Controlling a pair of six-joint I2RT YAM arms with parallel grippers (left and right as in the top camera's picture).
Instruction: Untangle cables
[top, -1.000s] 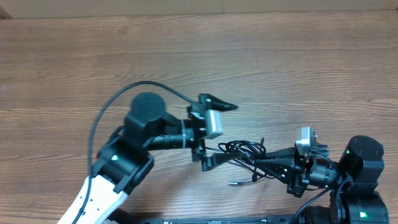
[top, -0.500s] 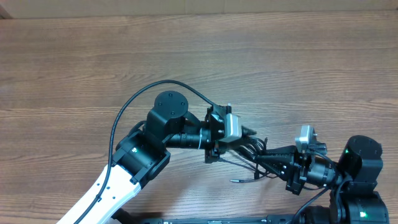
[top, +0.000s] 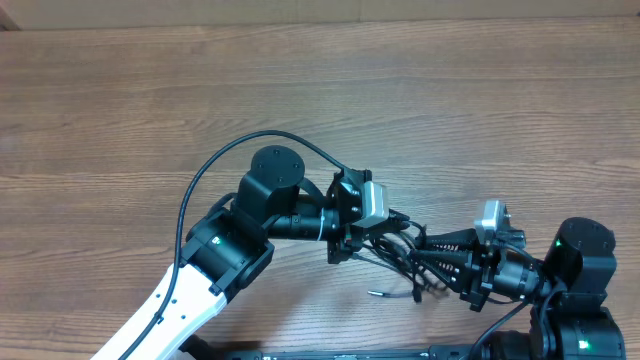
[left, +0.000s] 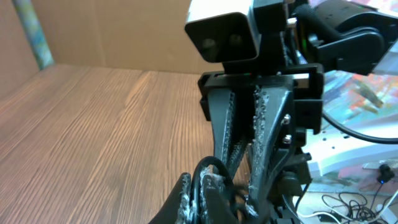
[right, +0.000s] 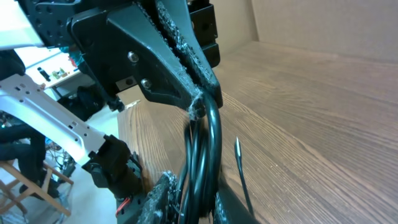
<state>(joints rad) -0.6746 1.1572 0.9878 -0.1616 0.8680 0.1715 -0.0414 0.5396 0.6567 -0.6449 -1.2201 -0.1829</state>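
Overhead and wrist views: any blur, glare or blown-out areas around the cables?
Overhead: even light, no glare, but some cable loops are blurred by motion and the black cables are hard to tell apart from each other. Left wrist: the nearest cable loop at the bottom edge is soft, and the bright room at right looks washed out. Right wrist: cables close to the lens are blurred, the left gripper is sharper, and the background at left is overexposed.
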